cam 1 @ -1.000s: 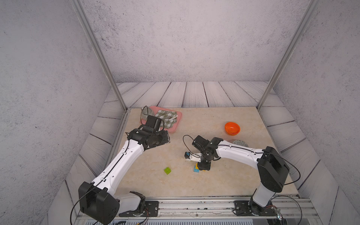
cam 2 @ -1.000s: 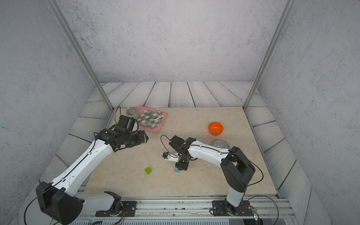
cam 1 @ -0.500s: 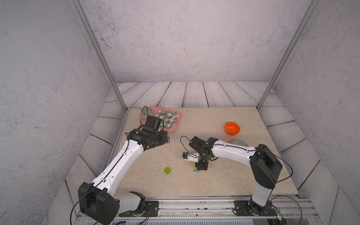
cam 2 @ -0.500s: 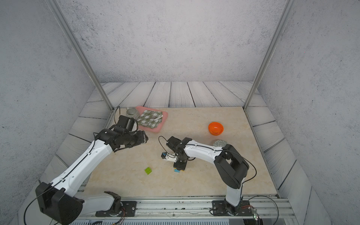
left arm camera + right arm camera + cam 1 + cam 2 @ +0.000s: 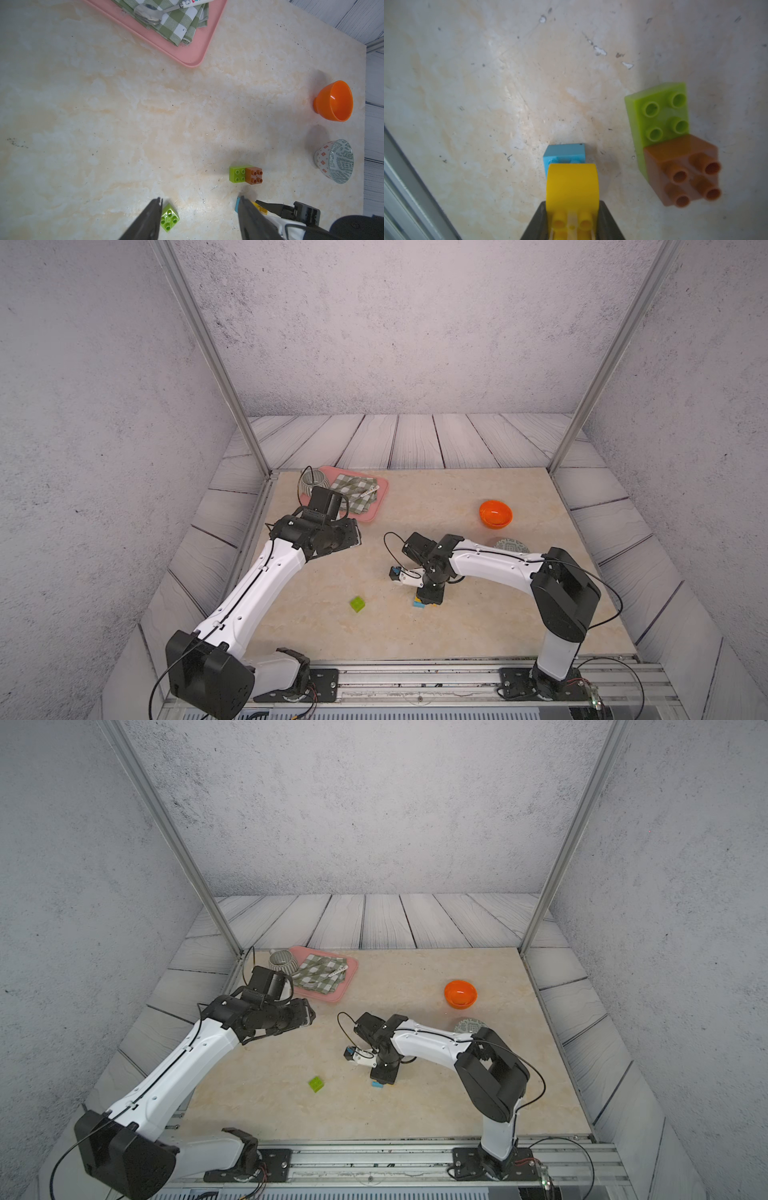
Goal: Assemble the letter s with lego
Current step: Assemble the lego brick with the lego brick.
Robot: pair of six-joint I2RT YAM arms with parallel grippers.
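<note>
My right gripper [image 5: 572, 204] is shut on the yellow brick [image 5: 572, 187], holding it low over the table with its end above the blue brick [image 5: 564, 154]. Beside them a long lime-green brick [image 5: 658, 112] lies flat with the brown brick [image 5: 683, 172] pressed onto one end. In both top views the right gripper [image 5: 430, 596] points down and covers most of these; only a blue-and-yellow edge [image 5: 419, 603] shows. A small lime-green square brick [image 5: 357, 604] [image 5: 169, 217] lies alone to the left. My left gripper [image 5: 200, 201] hangs open and empty, high above the table [image 5: 353, 537].
An orange bowl [image 5: 495, 513] and a patterned bowl [image 5: 511, 545] stand at the right. A pink tray [image 5: 376, 510] with a checked cloth and a spoon, and a grey cup [image 5: 313, 483], sit at the back left. Metal rails run along the front edge.
The right arm's elbow has swung a little to the left and its gripper has shifted slightly with the yellow brick. The left arm has not moved.
</note>
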